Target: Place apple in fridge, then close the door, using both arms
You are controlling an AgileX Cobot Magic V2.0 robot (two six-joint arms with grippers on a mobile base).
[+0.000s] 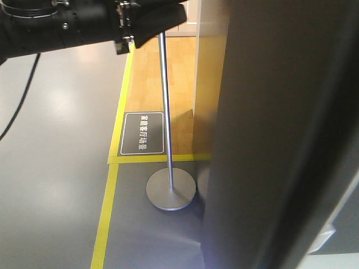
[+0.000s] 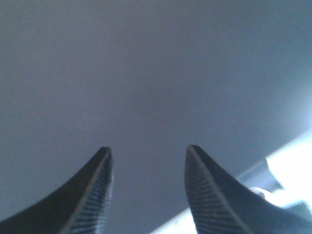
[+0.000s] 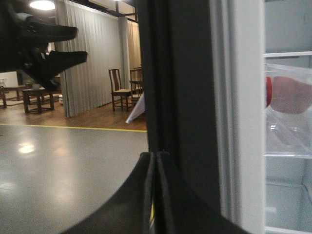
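Observation:
The door (image 1: 280, 129) is a tall dark grey slab filling the right of the front view. My left arm (image 1: 67, 25) reaches toward it from the upper left. My left gripper (image 2: 148, 148) is open and empty, its ribbed fingers (image 2: 97, 195) close to a flat grey surface; whether they touch it I cannot tell. It also shows in the right wrist view as the left gripper (image 3: 80, 44), open. My right gripper (image 3: 156, 154) is shut on nothing, next to the dark door edge (image 3: 185, 97). Beyond lies the fridge's white interior (image 3: 285, 195). A blurred red round shape, apparently the apple (image 3: 291, 95), sits behind clear plastic.
A chrome stanchion pole (image 1: 166, 112) on a round base (image 1: 171, 189) stands just left of the door. Yellow floor tape (image 1: 106, 218) and a dark floor sign (image 1: 142, 133) lie beside it. Chairs (image 3: 119, 87) and a low table (image 3: 38, 97) stand far back by a curtain.

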